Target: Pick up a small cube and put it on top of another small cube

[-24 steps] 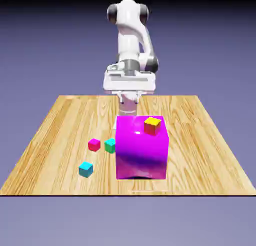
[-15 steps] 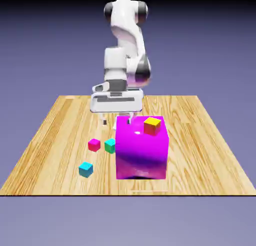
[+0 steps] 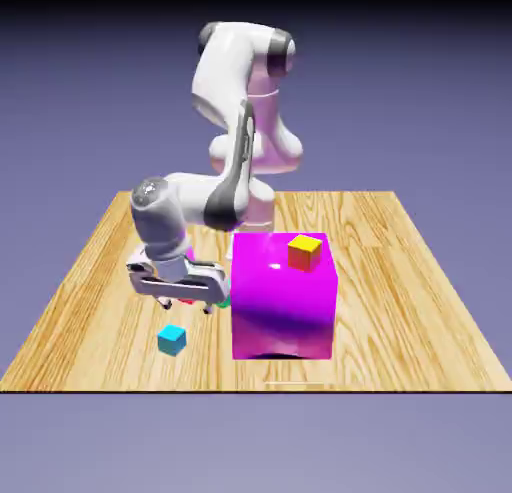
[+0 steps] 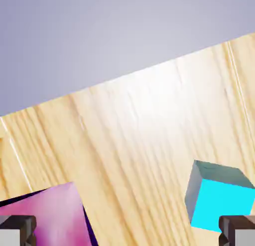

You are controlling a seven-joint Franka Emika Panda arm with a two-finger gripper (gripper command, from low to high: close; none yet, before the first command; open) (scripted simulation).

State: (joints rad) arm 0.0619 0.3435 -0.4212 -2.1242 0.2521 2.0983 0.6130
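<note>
Just below the open tool (image 3: 185,303) — cyan cube (image 3: 172,339), untouched.

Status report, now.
Gripper open, empty, jaws above table. Tiny cyan-blue cube untouched on wooden table. Tiny yellow-topped cube atop big magenta block. Path unobstructed.

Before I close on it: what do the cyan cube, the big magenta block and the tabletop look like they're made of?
Cyan cube: matte, uniform colour, looks like plain plastic, though a rendered flat shade leaves it open. Magenta block: glossy, with bright highlights and a darker sheen low on its front, perhaps polished plastic. Tabletop: light wood planks with visible grain and a soft sheen.
</note>
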